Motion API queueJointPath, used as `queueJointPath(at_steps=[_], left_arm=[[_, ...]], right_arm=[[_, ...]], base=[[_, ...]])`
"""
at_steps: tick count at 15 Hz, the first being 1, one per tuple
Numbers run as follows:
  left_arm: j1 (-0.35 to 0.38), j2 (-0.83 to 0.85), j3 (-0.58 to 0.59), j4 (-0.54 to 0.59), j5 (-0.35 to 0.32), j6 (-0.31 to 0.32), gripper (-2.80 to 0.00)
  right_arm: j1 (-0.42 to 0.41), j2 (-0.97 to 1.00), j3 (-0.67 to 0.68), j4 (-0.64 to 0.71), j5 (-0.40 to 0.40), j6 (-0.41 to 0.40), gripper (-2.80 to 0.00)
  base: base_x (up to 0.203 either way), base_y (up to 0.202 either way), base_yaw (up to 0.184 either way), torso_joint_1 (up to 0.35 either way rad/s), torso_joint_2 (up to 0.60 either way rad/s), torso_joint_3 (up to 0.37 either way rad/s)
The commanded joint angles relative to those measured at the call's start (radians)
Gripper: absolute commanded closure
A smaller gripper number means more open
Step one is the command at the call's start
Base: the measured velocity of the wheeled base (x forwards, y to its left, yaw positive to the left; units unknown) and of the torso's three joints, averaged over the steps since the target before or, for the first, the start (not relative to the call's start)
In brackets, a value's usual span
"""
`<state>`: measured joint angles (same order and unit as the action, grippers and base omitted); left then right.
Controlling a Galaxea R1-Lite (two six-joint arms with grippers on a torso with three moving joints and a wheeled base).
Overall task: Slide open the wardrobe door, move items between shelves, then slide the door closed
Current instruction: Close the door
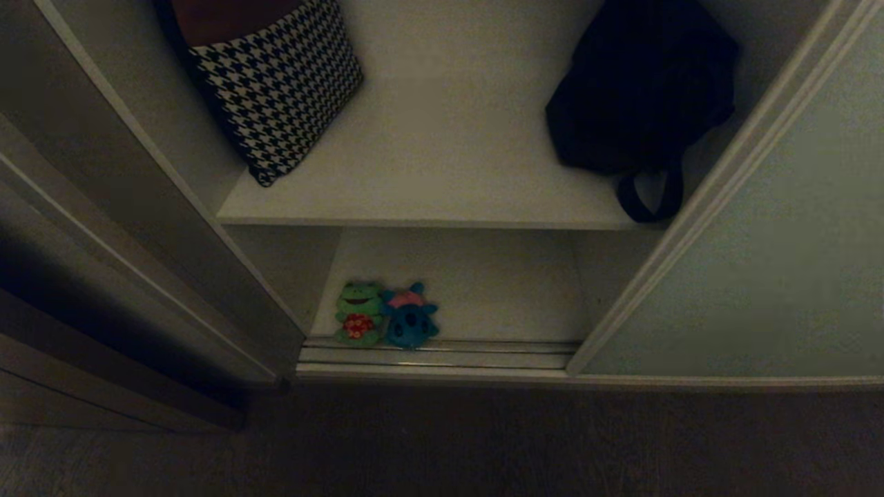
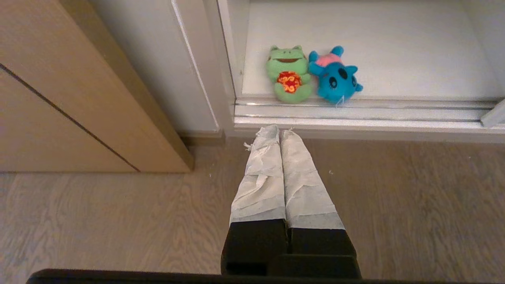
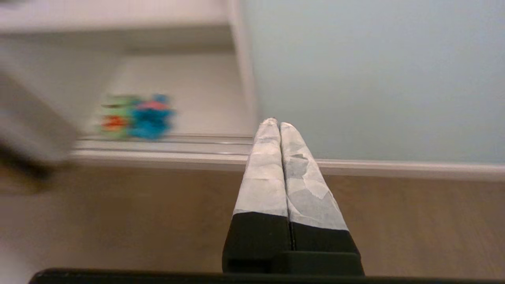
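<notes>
The sliding wardrobe door stands slid to the right, leaving the compartment open. On the bottom shelf a teal-blue plush toy lies beside a green frog plush, both near the front track. The upper shelf sits above. My left gripper is shut and empty, low over the floor before the track. My right gripper is shut and empty, in front of the door's lower edge. Neither gripper shows in the head view.
A houndstooth cushion leans at the upper shelf's left and a dark bag sits at its right. A metal floor track runs along the opening. A wooden cabinet stands left of the wardrobe, on wood flooring.
</notes>
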<state>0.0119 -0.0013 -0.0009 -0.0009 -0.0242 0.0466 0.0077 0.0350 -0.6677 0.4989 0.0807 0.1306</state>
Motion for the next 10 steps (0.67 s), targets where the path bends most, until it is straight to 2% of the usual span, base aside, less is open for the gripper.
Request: queueJointPath(at_steps=[1,3,5,7,10], left_arm=[[0.000,0.004,-0.001,0.001,0.000,0.001,0.00],[0.000,0.004,-0.001,-0.001,0.000,0.001,0.00],[0.000,0.004,-0.001,0.001,0.000,0.001,0.00],[0.000,0.004,0.001,-0.001,0.000,0.001,0.00],[0.000,0.004,0.001,-0.001,0.000,0.001,0.00]], right_arm=[[0.000,0.073,-0.249,0.283,0.051,0.012,0.00],[0.002,0.232,-0.468,0.423,0.109,0.068,0.00],[0.007,0.383,-0.628,0.480,0.139,0.139,0.00],[0.016,0.517,-0.770,0.499,0.169,0.223,0.00],[0.034,0.680,-0.887,0.465,0.204,0.339,0.00]], base=[[0.000,0.000,0.000,0.000,0.00,0.000],[0.000,0.000,0.000,0.000,0.00,0.000],[0.000,0.000,0.000,0.000,0.00,0.000],[0.000,0.000,0.000,0.000,0.00,0.000],[0.000,0.000,0.000,0.000,0.00,0.000]])
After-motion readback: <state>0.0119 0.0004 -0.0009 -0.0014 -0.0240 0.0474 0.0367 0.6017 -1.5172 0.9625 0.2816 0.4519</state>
